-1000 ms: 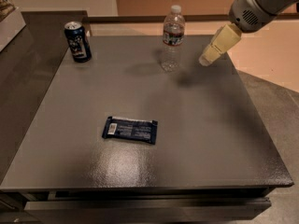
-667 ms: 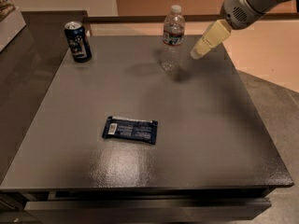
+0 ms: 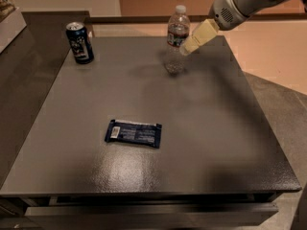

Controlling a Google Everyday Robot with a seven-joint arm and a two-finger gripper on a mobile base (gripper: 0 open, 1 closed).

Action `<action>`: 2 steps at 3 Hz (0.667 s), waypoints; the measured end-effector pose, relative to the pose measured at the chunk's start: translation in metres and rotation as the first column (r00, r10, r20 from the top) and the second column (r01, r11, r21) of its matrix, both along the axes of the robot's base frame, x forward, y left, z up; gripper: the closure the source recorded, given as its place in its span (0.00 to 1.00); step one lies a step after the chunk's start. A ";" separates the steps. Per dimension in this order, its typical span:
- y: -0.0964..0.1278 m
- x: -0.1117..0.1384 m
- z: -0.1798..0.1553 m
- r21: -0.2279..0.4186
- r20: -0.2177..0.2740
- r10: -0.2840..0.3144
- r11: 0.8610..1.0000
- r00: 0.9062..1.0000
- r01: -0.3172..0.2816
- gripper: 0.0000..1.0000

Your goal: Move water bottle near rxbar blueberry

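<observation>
- the water bottle (image 3: 176, 36) stands upright toward 12 o'clock on the grey table (image 3: 220, 128), near its far edge.
- the gripper (image 3: 188, 46) hangs at the bottle's 3 o'clock side, its pale tip right at the label; open or closed, i cannot tell.
- the rxbar blueberry (image 3: 134, 133) lies flat toward 7 o'clock of the table's centre, well apart from the bottle.
- a dark blue soda can (image 3: 80, 42) stands at 10 o'clock.

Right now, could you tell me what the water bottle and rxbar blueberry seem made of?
The water bottle looks clear plastic: see-through body, white cap. The rxbar blueberry seems glossy film: faint sheen. The tool, close beside the bottle, looks matte cream plastic.
</observation>
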State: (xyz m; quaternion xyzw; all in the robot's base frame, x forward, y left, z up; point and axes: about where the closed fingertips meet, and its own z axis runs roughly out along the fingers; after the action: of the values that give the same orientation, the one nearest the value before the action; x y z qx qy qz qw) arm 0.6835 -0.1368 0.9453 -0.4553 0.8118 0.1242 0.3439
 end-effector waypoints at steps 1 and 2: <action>0.015 0.013 -0.004 0.056 0.011 0.007 0.998 1.000 -0.008 0.00; 0.025 0.023 -0.003 0.101 0.025 -0.004 0.995 1.000 0.001 0.00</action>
State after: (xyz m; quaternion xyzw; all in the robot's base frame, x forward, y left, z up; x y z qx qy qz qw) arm 0.7068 -0.1114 0.9421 -0.4378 0.8005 0.1590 0.3771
